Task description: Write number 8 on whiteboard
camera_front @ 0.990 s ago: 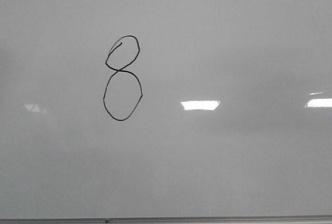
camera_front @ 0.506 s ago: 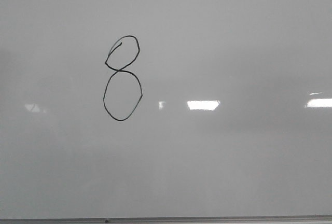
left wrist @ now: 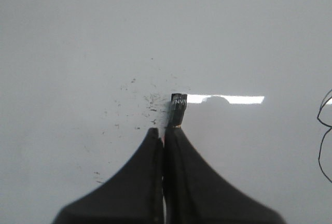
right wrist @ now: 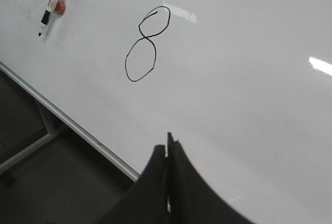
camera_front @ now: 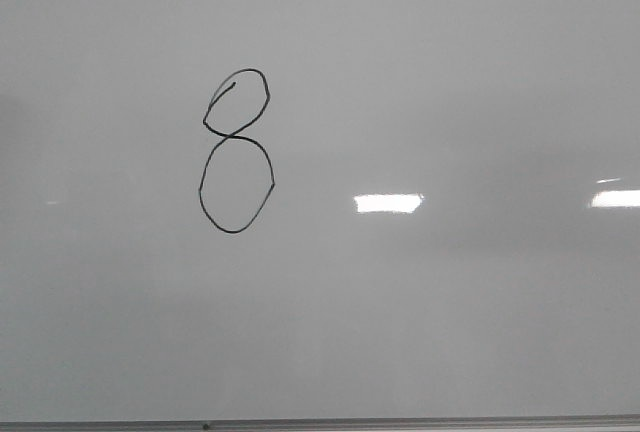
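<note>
Number 8 (camera_front: 236, 152) sits left of centre on the whiteboard (camera_front: 450, 72), small upper loop over larger lower loop, both closed. Versus a second ago the ink is unchanged; only the glare patches shift, and a faint one at far left has gone. Left claw (left wrist: 174, 125) is clenched on a marker (left wrist: 178, 109), clear of the figure. Right claw (right wrist: 168, 149) is clenched, empty, off to one side of the 8. Judgement: writing looks finished; no stroke left to add
</note>
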`<state>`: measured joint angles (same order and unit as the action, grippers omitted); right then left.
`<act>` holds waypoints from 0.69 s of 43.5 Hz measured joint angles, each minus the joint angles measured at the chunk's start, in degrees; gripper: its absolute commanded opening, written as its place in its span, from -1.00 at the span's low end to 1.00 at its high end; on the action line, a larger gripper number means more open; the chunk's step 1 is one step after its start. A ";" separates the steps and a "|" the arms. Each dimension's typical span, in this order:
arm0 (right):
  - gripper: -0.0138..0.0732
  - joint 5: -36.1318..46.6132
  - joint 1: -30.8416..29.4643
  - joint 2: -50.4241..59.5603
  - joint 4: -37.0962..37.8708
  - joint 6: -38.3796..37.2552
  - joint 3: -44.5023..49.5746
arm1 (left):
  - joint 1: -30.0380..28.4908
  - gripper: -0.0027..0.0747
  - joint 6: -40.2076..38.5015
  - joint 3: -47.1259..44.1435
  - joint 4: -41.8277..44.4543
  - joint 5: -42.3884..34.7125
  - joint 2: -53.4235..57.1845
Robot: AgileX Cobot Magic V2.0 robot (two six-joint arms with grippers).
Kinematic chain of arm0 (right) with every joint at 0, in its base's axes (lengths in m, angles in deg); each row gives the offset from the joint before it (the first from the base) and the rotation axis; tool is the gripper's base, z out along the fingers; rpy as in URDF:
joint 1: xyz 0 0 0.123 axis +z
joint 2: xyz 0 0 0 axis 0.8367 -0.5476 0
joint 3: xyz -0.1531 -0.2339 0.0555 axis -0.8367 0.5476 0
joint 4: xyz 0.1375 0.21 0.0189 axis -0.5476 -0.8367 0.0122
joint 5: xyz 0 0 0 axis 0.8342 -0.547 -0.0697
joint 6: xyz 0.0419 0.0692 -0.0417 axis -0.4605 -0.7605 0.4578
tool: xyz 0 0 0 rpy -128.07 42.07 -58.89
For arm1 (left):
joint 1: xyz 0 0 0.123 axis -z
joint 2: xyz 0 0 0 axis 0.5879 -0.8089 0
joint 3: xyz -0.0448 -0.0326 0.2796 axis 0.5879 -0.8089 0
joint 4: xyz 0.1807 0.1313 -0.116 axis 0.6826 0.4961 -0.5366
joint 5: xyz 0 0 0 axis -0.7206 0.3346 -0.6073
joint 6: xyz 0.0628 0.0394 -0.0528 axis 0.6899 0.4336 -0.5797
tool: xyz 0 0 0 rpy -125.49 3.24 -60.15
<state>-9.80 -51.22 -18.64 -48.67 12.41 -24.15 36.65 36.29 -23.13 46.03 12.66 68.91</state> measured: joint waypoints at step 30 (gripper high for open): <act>-0.84 0.00 0.00 0.00 0.00 0.00 0.00 | -0.09 -0.99 3.37 -10.85 -3.30 -8.94 2.50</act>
<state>-9.80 -51.22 -18.64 -48.67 12.41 -24.15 36.57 39.67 -33.98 42.73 3.71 71.40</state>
